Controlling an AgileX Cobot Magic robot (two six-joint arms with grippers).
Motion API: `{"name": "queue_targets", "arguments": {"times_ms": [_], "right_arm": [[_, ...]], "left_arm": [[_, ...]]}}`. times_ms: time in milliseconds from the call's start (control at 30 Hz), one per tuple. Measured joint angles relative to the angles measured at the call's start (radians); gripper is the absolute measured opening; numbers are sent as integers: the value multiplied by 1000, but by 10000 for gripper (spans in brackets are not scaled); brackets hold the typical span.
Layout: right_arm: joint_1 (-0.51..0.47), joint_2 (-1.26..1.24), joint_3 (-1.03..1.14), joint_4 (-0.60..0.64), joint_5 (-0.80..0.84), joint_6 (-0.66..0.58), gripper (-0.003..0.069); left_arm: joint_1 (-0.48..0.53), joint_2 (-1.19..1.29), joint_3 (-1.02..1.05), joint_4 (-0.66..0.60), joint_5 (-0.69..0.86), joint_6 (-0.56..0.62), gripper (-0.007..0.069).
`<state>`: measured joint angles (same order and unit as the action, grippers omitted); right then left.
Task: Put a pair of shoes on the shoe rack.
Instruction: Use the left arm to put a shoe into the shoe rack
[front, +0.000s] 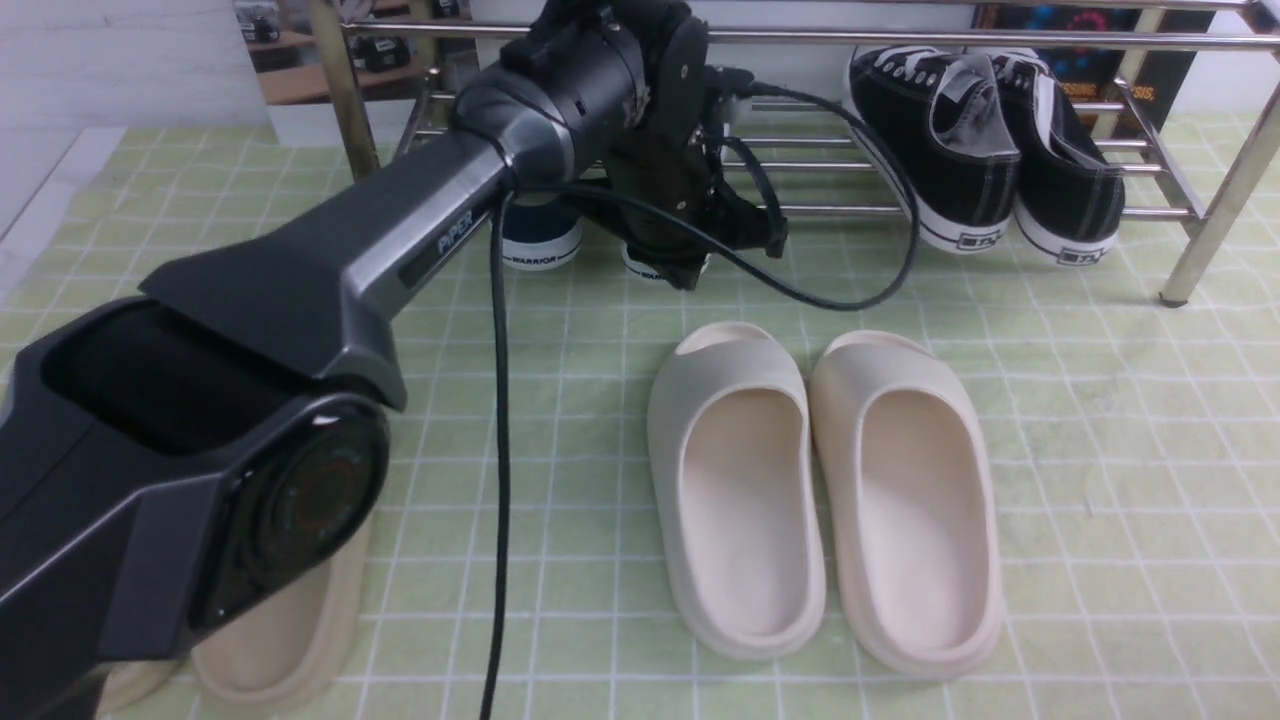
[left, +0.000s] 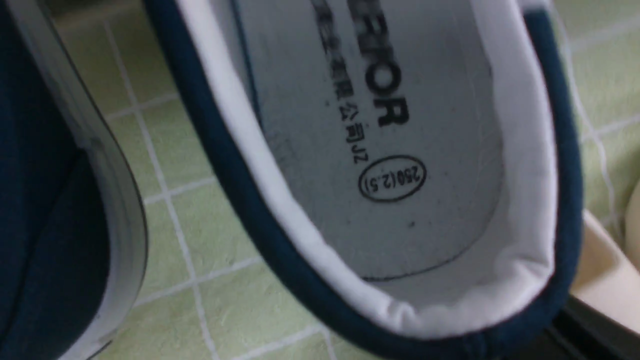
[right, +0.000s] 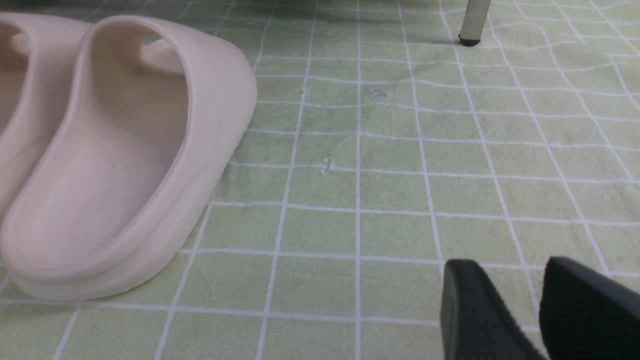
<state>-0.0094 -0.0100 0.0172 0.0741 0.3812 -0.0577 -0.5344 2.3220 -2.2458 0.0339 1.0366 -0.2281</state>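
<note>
because the navy-blue canvas slip-on shoes (front: 541, 236) stand below the chrome tube rack (front: 1000, 40), the left hand (front: 690, 255) reaches over one heel (left: 450, 305); its grip i cannot tell. the right hand (right: 525, 310) waits slightly apart.

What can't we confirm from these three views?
- Left gripper: front view, its own arm hides the jaws; only a bit of the fingers shows in the left wrist view, so grasp unseen.
- Navy shoes: front view, arm covers all but the heels; left wrist view cuts them off at the frame edges.
- Right gripper: cropped; no arm in the front view.

"PIPER" on left arm (front: 455, 243), "WARRIOR" on navy shoe heels (front: 541, 258), "250(2.5)" on insole (left: 392, 178)
</note>
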Motion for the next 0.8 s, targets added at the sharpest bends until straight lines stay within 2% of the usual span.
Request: {"name": "queue_targets", "arguments": {"times_ms": [33,233,467,567,733,800], "right_arm": [[0,0,0,0,0,0,244],[0,0,0,0,0,0,244],[0,0,0,0,0,0,244],[0,0,0,0,0,0,244],[0,0,0,0,0,0,244],[0,0,0,0,0,0,244]], "left_arm": [[-1,2,2,15,-35,-45,-13],[-5,3,2,52,-94,-126,-13],[-4,-21,5,60,-110,-138,-13],[0,-55,5,31,-33,-111,-13],[13,-133,5,-34,191,66,-13],[34,-148,3,-51,203,90,-13]]}}
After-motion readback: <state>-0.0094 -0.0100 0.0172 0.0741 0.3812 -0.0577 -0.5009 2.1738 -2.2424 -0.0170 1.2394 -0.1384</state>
